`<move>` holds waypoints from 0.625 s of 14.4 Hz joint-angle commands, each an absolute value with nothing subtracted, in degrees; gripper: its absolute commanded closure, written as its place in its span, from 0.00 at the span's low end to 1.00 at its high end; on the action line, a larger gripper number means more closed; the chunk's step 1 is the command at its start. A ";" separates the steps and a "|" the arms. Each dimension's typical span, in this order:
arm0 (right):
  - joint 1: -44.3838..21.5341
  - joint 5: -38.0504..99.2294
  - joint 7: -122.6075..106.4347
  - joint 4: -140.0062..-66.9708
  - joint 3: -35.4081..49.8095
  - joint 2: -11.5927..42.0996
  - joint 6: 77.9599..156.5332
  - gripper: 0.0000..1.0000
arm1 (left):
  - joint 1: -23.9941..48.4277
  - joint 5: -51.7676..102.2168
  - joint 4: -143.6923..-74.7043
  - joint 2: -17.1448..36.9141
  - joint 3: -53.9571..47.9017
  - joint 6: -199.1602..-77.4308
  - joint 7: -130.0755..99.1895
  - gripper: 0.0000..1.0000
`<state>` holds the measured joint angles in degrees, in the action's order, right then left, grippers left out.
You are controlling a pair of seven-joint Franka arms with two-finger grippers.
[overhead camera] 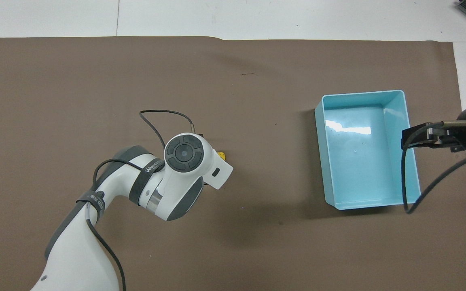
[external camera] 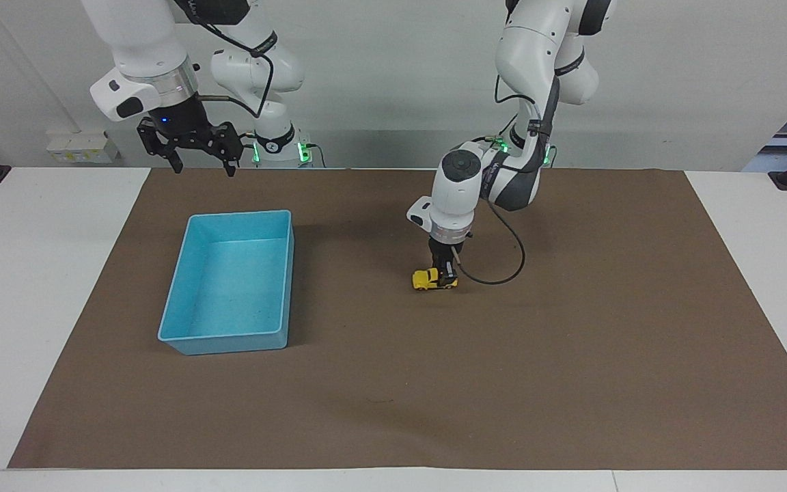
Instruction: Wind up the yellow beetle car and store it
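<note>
Facing view, from the right arm's end to the left arm's end: the right gripper (external camera: 200, 164) waits raised high over the blue bin's (external camera: 182, 342) outer long side, about midway along it; its fingers stand spread and hold nothing. The blue bin rests on the mat toward the right arm's end of the table; nothing lies in it. Bare mat separates the bin from the yellow beetle car (external camera: 427, 279), which sits on its wheels near the middle of the mat, well apart from the bin. The left gripper (external camera: 445, 276) points straight down and is clenched on the car's end that faces away from the bin. A black cable (external camera: 513, 263) loops from the left wrist down beside the car. In the overhead view the left wrist covers the car except for 1 yellow tip (overhead camera: 221, 154). Count: 1 car; 1 bin; 1 mat; 2 grippers.
</note>
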<state>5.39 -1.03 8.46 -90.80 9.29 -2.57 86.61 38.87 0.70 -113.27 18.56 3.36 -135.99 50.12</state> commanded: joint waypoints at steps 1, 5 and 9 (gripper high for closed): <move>6.15 0.00 7.65 -91.76 9.67 -3.25 87.28 0.00 | 36.22 -0.44 -116.71 18.11 3.87 -137.11 54.04 1.00; 6.15 0.00 7.65 -91.76 9.67 -3.25 87.28 0.00 | 33.14 -0.53 -119.53 15.74 3.87 -136.93 57.82 1.00; 6.15 0.00 7.65 -91.76 9.67 -3.25 87.28 0.00 | 31.03 -0.70 -120.85 15.12 3.87 -137.02 61.69 1.00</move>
